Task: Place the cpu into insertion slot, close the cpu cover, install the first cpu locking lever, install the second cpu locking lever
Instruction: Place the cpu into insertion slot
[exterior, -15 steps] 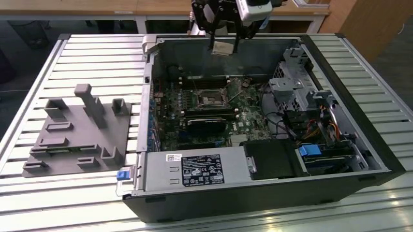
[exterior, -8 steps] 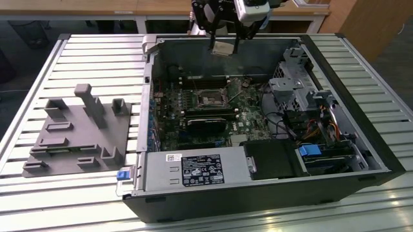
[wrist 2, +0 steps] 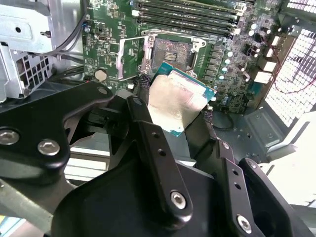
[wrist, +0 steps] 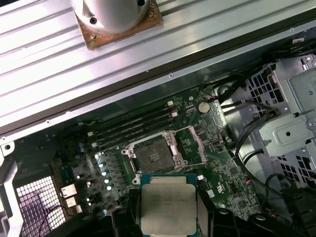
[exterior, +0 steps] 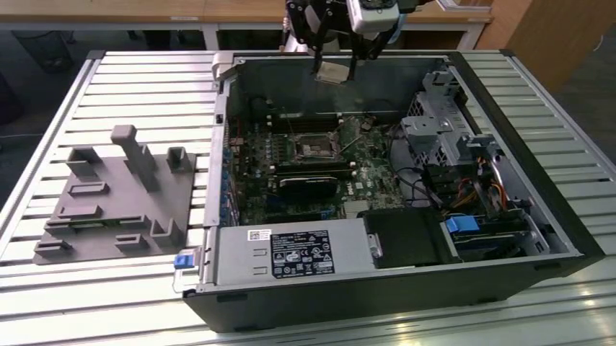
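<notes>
My gripper (exterior: 335,68) is shut on the cpu (exterior: 334,71), a pale silver square chip held by its edges above the far part of the open computer case. In both wrist views the cpu (wrist 2: 175,101) (wrist: 167,205) sits between the black fingers (wrist 2: 148,133) (wrist: 121,219). The insertion slot (exterior: 313,149) (wrist 2: 170,52) (wrist: 153,158) lies bare on the green board below, apart from the chip. The cpu cover (wrist 2: 130,59) (wrist: 191,145), a thin silver frame, stands flipped open beside the slot.
Long black memory slots (wrist: 133,126) run beside the socket. A black block (exterior: 308,185) lies on the board's near side, then a power supply (exterior: 288,256). A metal drive cage with cables (exterior: 443,133) fills the exterior view's right. A grey fixture (exterior: 115,198) lies outside the case.
</notes>
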You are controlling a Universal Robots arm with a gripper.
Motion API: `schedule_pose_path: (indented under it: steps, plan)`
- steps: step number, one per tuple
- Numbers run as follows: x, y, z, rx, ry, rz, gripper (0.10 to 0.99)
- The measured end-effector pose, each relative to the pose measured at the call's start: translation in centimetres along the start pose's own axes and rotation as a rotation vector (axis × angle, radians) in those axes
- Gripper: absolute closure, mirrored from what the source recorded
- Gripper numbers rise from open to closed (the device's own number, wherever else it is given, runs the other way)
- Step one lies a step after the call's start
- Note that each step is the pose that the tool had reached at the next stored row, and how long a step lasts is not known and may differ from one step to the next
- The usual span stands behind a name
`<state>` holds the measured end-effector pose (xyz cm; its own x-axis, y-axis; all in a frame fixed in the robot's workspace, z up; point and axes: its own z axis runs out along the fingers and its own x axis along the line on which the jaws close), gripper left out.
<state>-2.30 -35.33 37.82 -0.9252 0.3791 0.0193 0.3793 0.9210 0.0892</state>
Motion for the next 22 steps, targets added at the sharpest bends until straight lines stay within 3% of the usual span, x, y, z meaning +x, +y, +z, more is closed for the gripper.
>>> schedule_pose_path:
  steps: [22]
  plan:
    - [0.00,-0.01,0.06,-0.002,-0.0098,0.110,0.545]
